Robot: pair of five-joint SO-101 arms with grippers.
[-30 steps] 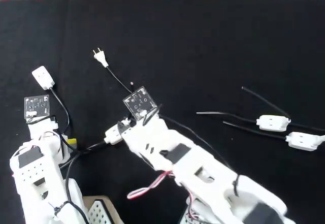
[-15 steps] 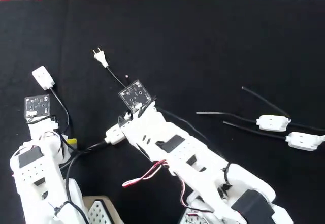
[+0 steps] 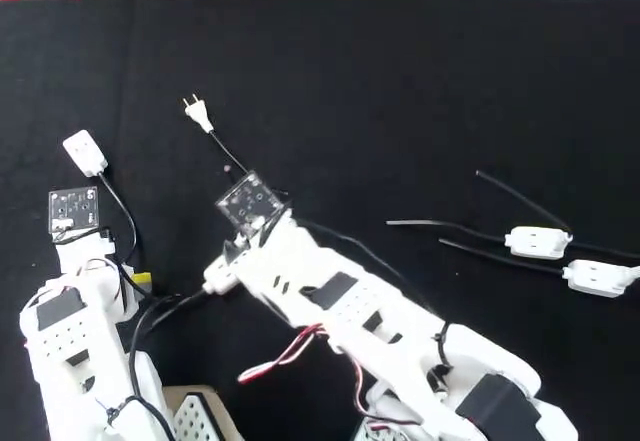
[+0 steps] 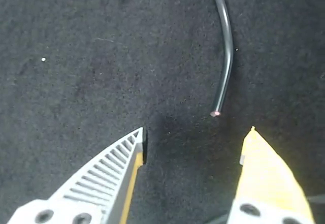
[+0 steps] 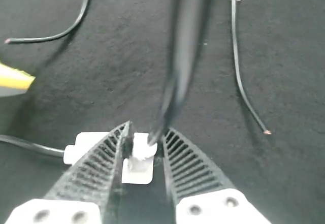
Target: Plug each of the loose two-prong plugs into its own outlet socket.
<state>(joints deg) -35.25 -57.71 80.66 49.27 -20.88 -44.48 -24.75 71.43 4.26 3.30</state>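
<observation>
My right gripper [image 5: 147,132] is shut on a small white plug [image 5: 141,151], whose black cord [image 5: 183,56] rises away from it. A white socket [image 5: 84,150] with its own cord lies right against the plug. From above, this gripper [image 3: 232,259] and the socket [image 3: 217,277] sit left of the table's middle. My left gripper [image 4: 195,137] stands open over bare cloth, and a cut cord end [image 4: 217,113] lies just beyond its fingers. A loose two-prong plug [image 3: 197,112] lies farther back. Another white socket [image 3: 84,151] lies at the far left.
Two more white sockets [image 3: 538,242] [image 3: 597,277] with black cords lie at the right. A further thin cord [image 3: 510,196] runs behind them. The black cloth [image 3: 400,81] covers the table, with wide room at the back. The left arm's yellow finger [image 5: 12,79] is close to the right gripper.
The right arm has swung leftward with the plug in its fingers, and the white socket beside it has slid a little left and nearer. The left arm has kept still.
</observation>
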